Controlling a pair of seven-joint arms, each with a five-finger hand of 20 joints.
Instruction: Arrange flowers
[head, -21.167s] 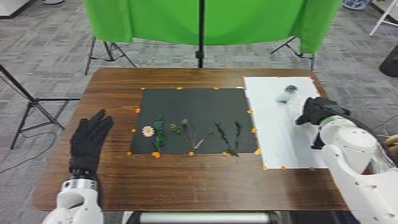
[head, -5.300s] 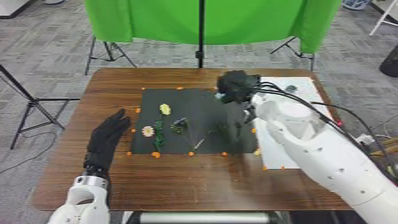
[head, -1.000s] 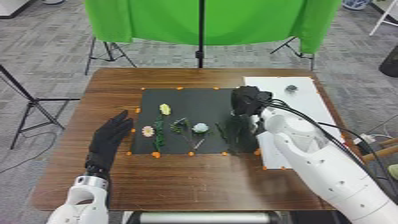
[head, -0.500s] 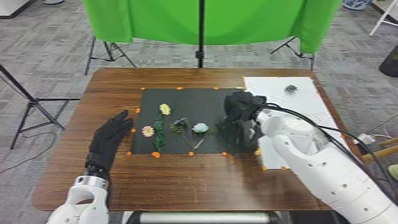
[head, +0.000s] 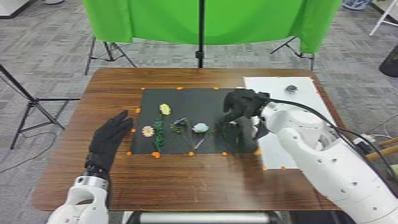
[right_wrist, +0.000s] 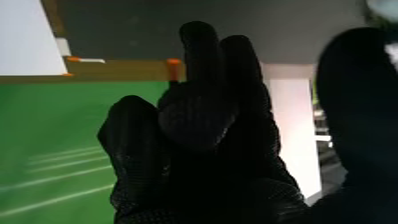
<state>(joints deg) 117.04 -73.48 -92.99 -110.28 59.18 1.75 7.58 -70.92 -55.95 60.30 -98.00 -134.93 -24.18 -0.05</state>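
Pale blue flower (head: 200, 128) on black mat (head: 197, 97), near right hand (head: 240, 103).

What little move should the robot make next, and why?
I'd say move the right hand from over the black mat toward the small grey flower. That hand looks empty, and the grey flower lies on the white sheet, while the pale blue flower and others lie on the mat.

Yellow flower (head: 164, 109) at tip of leafy green stem (head: 160, 134), lying on black mat (head: 197, 99) | oval pale-pink flower (head: 147, 131) beside stem | pale-blue flower head (head: 200, 128) near thin stems (head: 193, 142) | grey-green flower head (head: 291, 88) on white sheet (head: 269, 86)
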